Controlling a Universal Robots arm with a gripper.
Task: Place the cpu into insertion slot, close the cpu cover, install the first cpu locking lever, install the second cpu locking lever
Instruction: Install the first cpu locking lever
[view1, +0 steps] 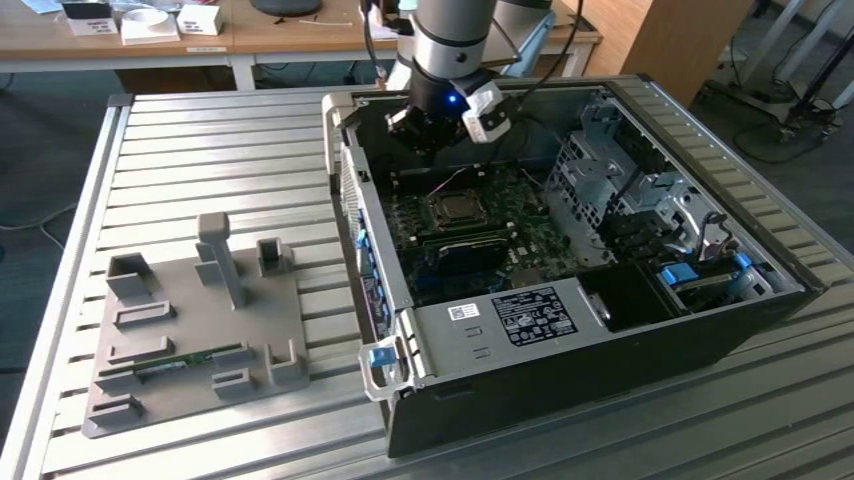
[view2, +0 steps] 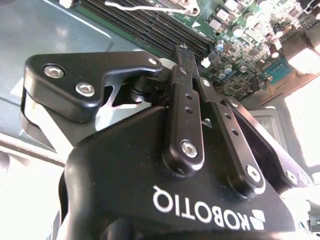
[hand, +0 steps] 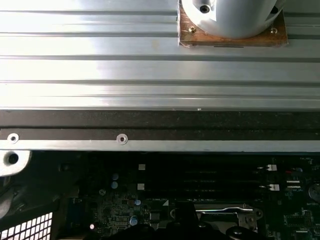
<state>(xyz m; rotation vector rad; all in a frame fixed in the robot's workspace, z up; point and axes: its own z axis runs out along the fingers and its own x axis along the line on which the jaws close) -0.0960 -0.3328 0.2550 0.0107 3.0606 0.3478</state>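
The arm (view1: 447, 40) stood nearly upright at the far side of the scene, wrist pointing down. Its gripper (view1: 422, 132) hung low, fingers (view2: 183, 59) closed together.

exterior view: high and set back from the open computer case (view1: 561, 390), looking down into it, table (view1: 227, 150) around it in frame | second wrist view: close behind the gripper (view2: 192, 62), facing the case's motherboard (view2: 250, 30) | first wrist view: over the case's rim (hand: 150, 132), probably looking straight down | shared: memory slots (view2: 150, 25) (hand: 220, 177) in both wrist views
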